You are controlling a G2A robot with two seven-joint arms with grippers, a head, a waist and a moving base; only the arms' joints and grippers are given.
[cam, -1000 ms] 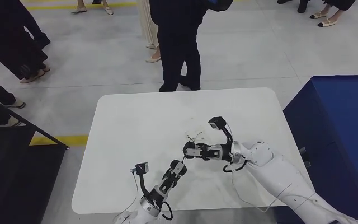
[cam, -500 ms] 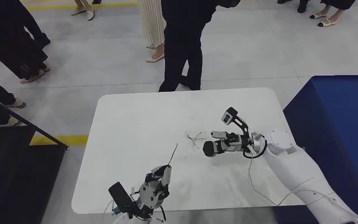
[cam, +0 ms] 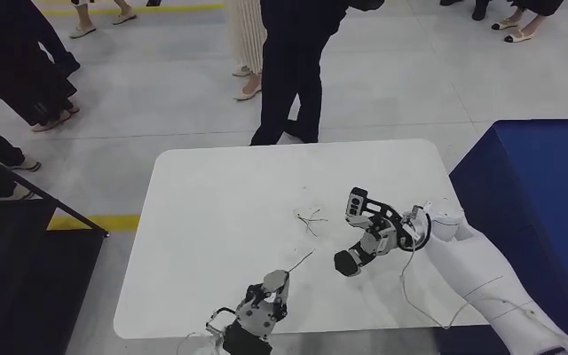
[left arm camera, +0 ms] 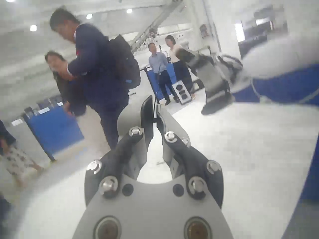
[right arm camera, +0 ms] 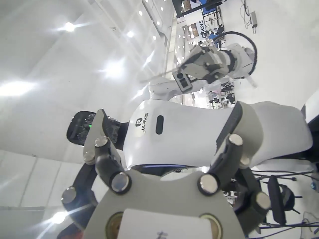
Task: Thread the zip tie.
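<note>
The left end effector, at the near edge of the desk, pinches a zip tie. The right end effector gapes open, near-right of the loose ties.

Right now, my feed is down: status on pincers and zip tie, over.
Left pincer shut on zip tie. Right pincer open, empty, apart from tie. Loose ties on table, not in the way.

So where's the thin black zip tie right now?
In the top view the thin black zip tie pokes out of the left gripper near the white table's robot-side edge, its tip pointing toward the right gripper.
</note>
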